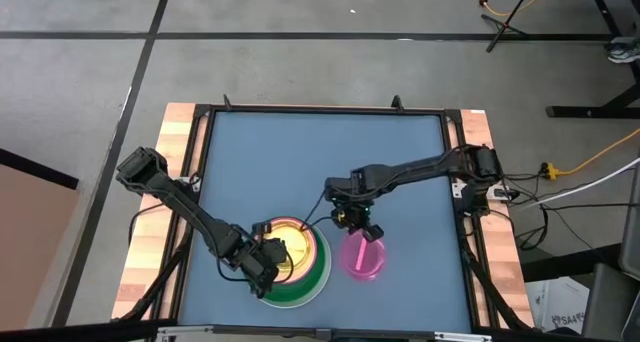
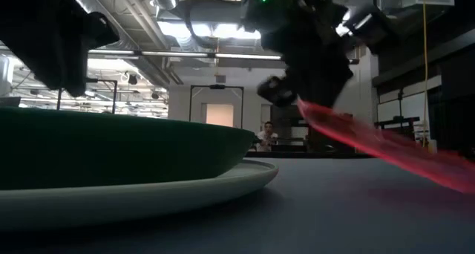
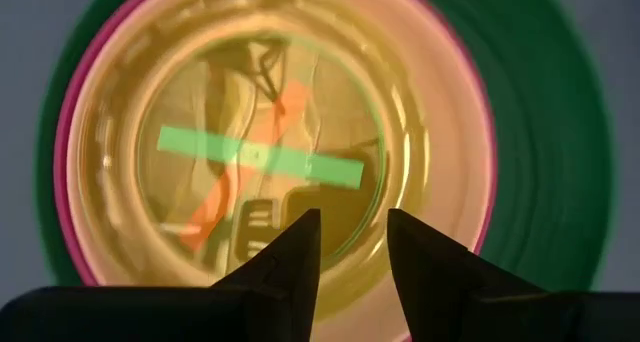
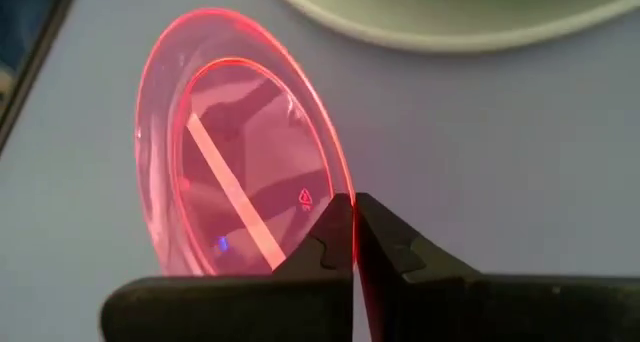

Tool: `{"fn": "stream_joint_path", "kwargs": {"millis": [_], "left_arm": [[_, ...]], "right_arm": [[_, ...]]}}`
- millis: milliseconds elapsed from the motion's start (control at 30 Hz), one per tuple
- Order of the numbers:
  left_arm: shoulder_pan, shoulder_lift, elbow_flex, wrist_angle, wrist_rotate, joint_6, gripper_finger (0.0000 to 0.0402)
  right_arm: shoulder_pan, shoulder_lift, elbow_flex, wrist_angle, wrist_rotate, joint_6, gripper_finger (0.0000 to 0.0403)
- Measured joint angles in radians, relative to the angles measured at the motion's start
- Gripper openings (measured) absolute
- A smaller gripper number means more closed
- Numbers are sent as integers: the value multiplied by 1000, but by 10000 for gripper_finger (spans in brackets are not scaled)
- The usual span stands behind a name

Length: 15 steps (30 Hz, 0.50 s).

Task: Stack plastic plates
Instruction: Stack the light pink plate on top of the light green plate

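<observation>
The right gripper [image 4: 354,244] has its fingers pinched tight on the rim of the small pink plate [image 4: 235,152], which hangs tilted, its low edge near or touching the blue table [image 1: 300,152]; I cannot tell which. It sits just right of the stack [image 1: 290,262], near the front of the table. That stack has the white plate [image 2: 141,194] at the bottom, the dark green plate [image 2: 119,146] on it, then pink and cream ones, with small translucent plates on top.

The left gripper [image 3: 352,244] hovers over the stack's left part, its fingers a little apart and holding nothing.

The pink plate looks thin, light and stiff, and its glossy surface is probably slippery, so an edge pinch like this one may let it swing or slide. A firm hold well onto the rim, kept close to the fingertips' full depth, seems the safest place. It likely nests easily if lowered level over the stack's centre; dropped tilted, it could skate off the smooth plates below.
</observation>
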Motion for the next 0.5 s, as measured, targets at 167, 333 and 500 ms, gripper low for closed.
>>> {"fn": "stream_joint_path", "kwargs": {"millis": [167,333,500], "left_arm": [[-17,0,0,-49,3,0,111],[-42,0,0,-80,-24,0,111],[-63,-19,0,-102,-43,-35,111]], "right_arm": [[0,-2,91,-9,-5,-21,0],[-1,-2,162,2,-5,-21,0],[-1,-4,191,89,20,-17,0]]}}
